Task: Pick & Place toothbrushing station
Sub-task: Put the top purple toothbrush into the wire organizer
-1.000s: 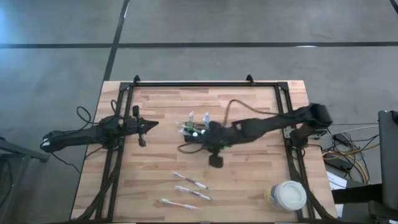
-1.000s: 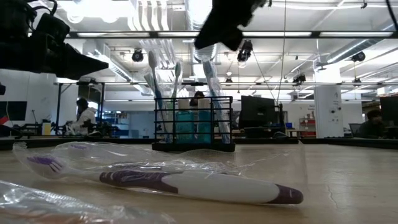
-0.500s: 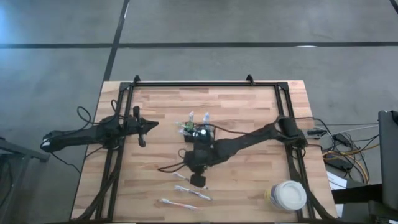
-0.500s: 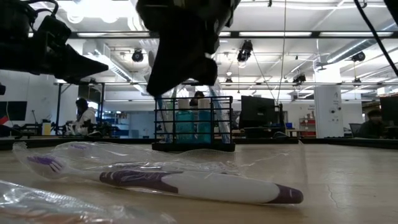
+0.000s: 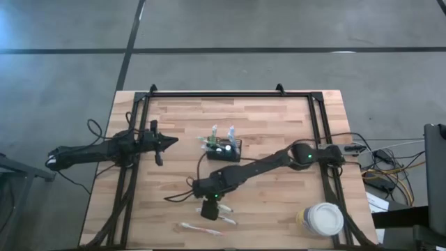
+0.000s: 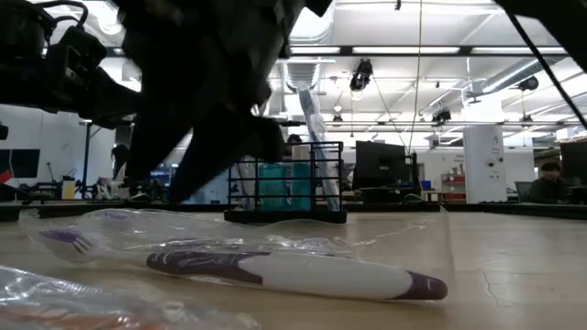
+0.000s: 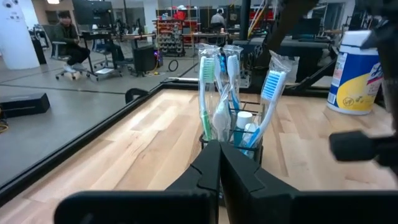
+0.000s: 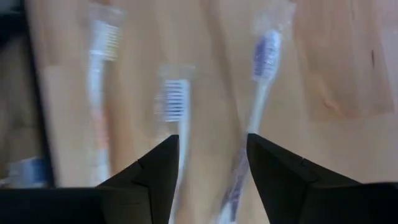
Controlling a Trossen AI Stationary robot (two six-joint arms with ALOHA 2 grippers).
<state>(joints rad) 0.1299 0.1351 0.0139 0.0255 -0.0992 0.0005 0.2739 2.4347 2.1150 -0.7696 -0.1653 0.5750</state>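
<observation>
While the left end effector (image 5: 169, 141) waits clenched and empty near the counter's (image 5: 279, 118) left edge, the right end effector (image 5: 209, 210) hangs released, jaws spread and holding nothing, over the wrapped toothbrushes (image 8: 174, 106) lying loose near the front edge, presumably lined up to pick one for loading. The caddy (image 5: 224, 150) stands upright at the middle of the counter, already holding several brushes (image 7: 214, 87) heads-up, which keeps them together and easy to reach. It sits behind the right end effector, toward the back edge and apart from it.
</observation>
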